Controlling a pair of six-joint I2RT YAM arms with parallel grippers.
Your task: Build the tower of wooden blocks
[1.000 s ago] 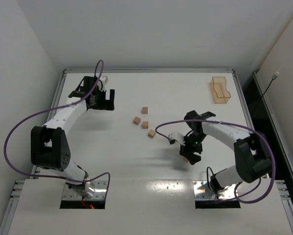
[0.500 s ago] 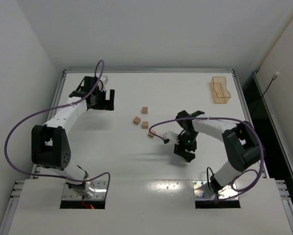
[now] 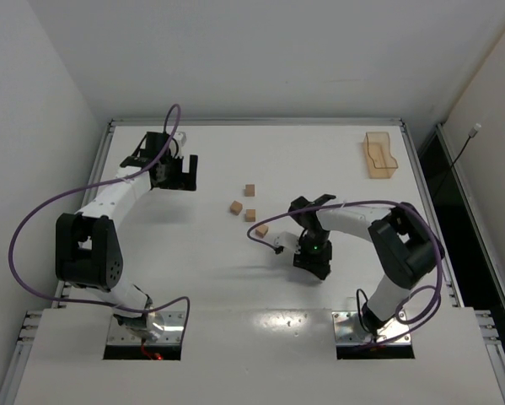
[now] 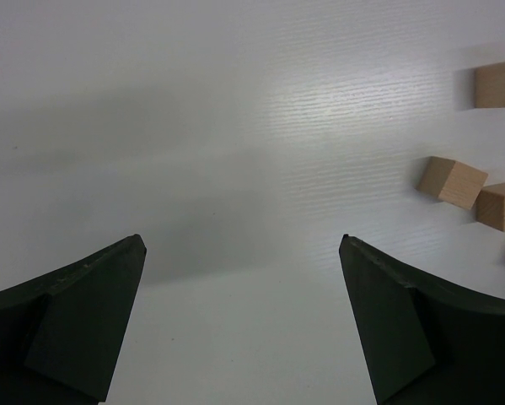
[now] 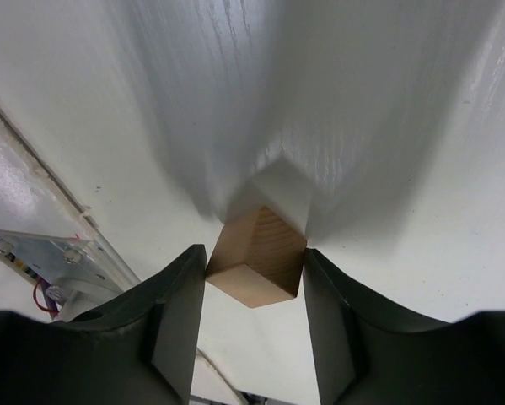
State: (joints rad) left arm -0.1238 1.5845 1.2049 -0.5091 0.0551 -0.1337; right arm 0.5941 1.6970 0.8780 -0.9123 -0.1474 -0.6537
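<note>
Your right pincer [image 5: 250, 253] is clamping one wood block [image 5: 256, 266] near the front edge of the bench [image 3: 193, 278], right of centre. Your left pincer [image 4: 240, 245] is hanging apart near the far-left edge. Four loose blocks [image 3: 249, 190] are lying between the two.

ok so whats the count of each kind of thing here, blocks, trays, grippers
wood blocks: 5 (4 loose, 1 held in the right gripper)
tray: 1
grippers: 2 (the left gripper is open and empty)
total: 8
</note>
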